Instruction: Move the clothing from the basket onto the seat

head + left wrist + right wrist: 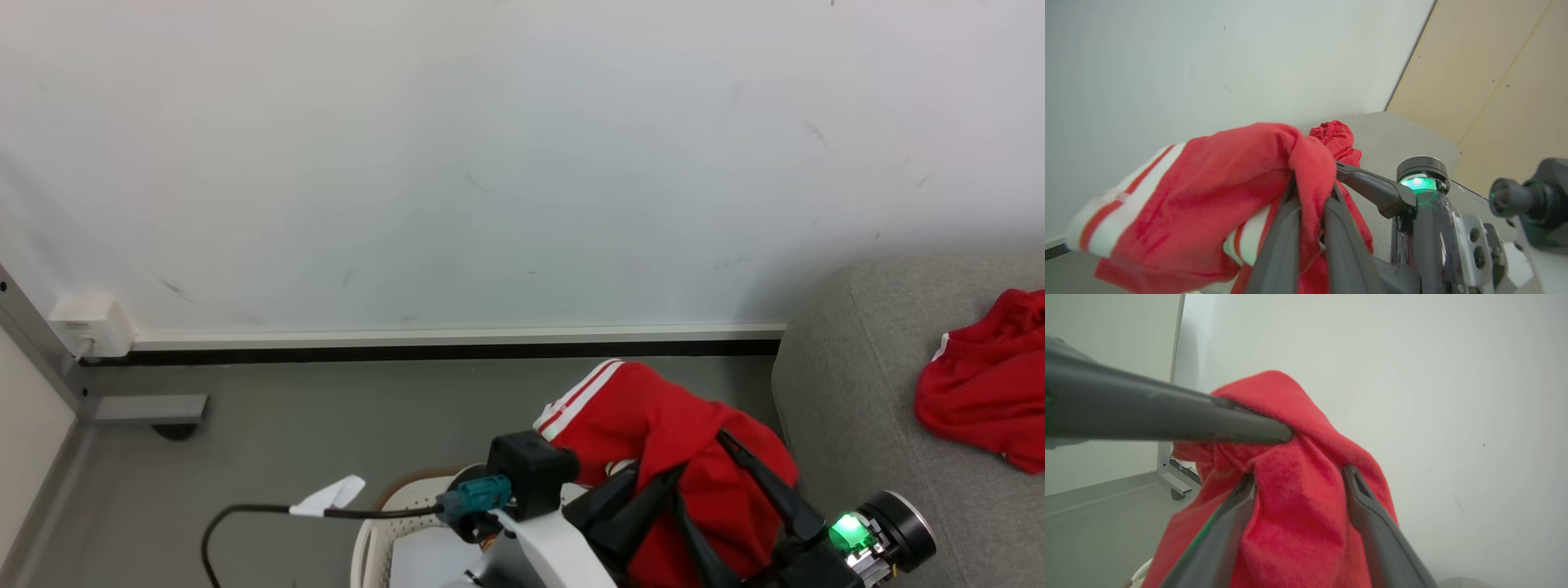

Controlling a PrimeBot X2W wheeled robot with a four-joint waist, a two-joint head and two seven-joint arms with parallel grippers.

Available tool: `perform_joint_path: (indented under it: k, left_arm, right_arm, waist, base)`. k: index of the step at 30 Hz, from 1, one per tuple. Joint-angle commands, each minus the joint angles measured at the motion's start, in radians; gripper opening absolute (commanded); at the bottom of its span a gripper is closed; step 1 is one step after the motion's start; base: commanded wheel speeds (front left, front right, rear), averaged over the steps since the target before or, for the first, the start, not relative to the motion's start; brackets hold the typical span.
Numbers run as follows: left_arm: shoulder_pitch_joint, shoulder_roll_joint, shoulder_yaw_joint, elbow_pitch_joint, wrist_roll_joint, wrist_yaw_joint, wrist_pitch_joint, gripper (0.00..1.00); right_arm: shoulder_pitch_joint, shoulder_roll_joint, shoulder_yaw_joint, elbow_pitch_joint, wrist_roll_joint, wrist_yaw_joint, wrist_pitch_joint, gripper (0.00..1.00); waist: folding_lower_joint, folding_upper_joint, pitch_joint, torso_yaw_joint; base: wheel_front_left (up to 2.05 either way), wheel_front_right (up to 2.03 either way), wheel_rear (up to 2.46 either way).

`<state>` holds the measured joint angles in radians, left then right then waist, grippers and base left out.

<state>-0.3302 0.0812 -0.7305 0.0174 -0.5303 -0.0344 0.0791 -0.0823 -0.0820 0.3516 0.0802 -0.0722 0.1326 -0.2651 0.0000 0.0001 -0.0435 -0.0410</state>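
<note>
In the lower middle of the head view, a red garment (645, 416) with white stripes hangs bunched up, just up and right of the basket (369, 545), whose white wall peeks in at the bottom edge. The left gripper (1311, 185) is clamped tight on a fold of this garment. The right gripper (1298, 475) stands wide open, with a finger on either side of the cloth's bulge and not pinching it. At the right edge, a second red garment (984, 392) lies on the grey couch (849, 392).

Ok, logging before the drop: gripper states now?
Left gripper: shut on the red garment.
Right gripper: open, straddling the same garment.
</note>
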Motion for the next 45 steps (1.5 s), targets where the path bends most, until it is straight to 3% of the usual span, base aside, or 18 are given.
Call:
perform_joint_path:
  k: [1,10,11,12,13,14,22,23,25,26,27,28,35,45]
  left_arm:
    - [0.014,0.011,-0.007,-0.015,-0.020,-0.008,0.008,0.00]
    - [0.033,0.019,-0.026,-0.048,-0.054,-0.020,0.051,0.00]
    - [0.033,0.020,-0.026,-0.049,-0.054,-0.020,0.053,0.00]
    - [0.034,0.021,-0.027,-0.049,-0.055,-0.019,0.054,0.00]
    - [0.034,0.020,-0.027,-0.051,-0.058,-0.019,0.055,0.00]
    - [0.034,0.020,-0.028,-0.051,-0.060,-0.019,0.056,0.00]
    - [0.026,0.032,-0.024,-0.037,-0.042,-0.008,0.040,0.00]
    - [0.026,0.033,-0.025,-0.035,-0.040,-0.007,0.036,0.08]
    - [0.026,0.035,-0.024,-0.029,-0.035,-0.005,0.028,0.43]
    - [0.026,0.035,-0.024,-0.029,-0.035,-0.005,0.028,0.43]
    - [0.024,0.036,-0.023,-0.026,-0.030,-0.003,0.022,0.68]
    - [0.023,0.036,-0.024,-0.022,-0.025,-0.003,0.013,1.00]
    - [0.018,0.042,-0.027,0.007,0.004,0.005,-0.033,1.00]
    - [0.011,0.037,-0.027,0.050,0.004,0.001,-0.077,1.00]
  right_arm:
    - [0.003,-0.004,-0.013,0.009,-0.004,-0.004,0.001,1.00]
    - [0.003,-0.007,-0.010,0.039,0.013,-0.004,0.001,1.00]
    - [0.003,-0.010,-0.002,0.044,0.021,-0.004,0.001,0.96]
    - [0.000,-0.012,0.000,0.044,0.026,-0.004,0.001,0.56]
    - [-0.004,-0.013,0.002,0.045,0.033,-0.004,0.001,0.35]
    - [-0.004,-0.016,0.008,0.052,0.040,-0.004,0.001,0.00]
    - [-0.016,-0.032,0.020,0.070,0.083,-0.004,0.001,0.00]
    - [-0.013,-0.034,0.016,0.070,0.089,-0.004,0.001,0.00]
    - [-0.011,-0.037,0.011,0.069,0.096,-0.004,0.001,0.00]
    - [-0.011,-0.037,0.011,0.069,0.096,-0.004,0.001,0.00]
    - [-0.010,-0.038,0.008,0.066,0.098,-0.004,0.001,0.00]
    - [-0.008,-0.037,0.003,0.060,0.096,-0.004,0.001,0.00]
    - [0.003,-0.036,-0.039,0.043,0.110,-0.004,0.001,0.00]
    - [0.026,-0.054,-0.164,-0.006,0.104,-0.004,0.001,0.00]
  waist:
    - [0.0000,-0.0001,0.000,0.001]
    - [0.0000,-0.0001,0.001,-0.003]
    - [0.0000,-0.0001,0.001,-0.004]
    - [0.0000,-0.0001,0.002,-0.004]
    - [0.0000,-0.0001,0.002,-0.004]
    - [0.0000,-0.0001,0.003,-0.004]
    - [0.0000,-0.0001,0.009,-0.007]
    - [0.0000,-0.0001,0.010,-0.009]
    - [0.0000,-0.0001,0.011,-0.014]
    - [0.0000,-0.0001,0.011,-0.014]
    - [0.0000,-0.0001,0.013,-0.018]
    - [0.0000,-0.0001,0.013,-0.022]
    - [0.0000,-0.0001,0.022,-0.084]
    - [0.0000,-0.0001,0.050,-0.253]
  base:
    - [0.00,0.00,0.00]
    - [0.00,0.00,0.00]
    - [0.00,0.00,0.00]
    - [0.00,0.00,0.00]
    - [0.00,0.00,0.00]
    - [0.00,0.00,0.00]
    - [0.00,0.00,0.00]
    - [0.00,0.00,0.00]
    - [0.00,0.00,0.00]
    - [0.00,0.00,0.00]
    - [0.00,0.00,0.00]
    - [0.00,0.00,0.00]
    - [0.00,0.00,0.00]
    - [0.00,0.00,0.00]
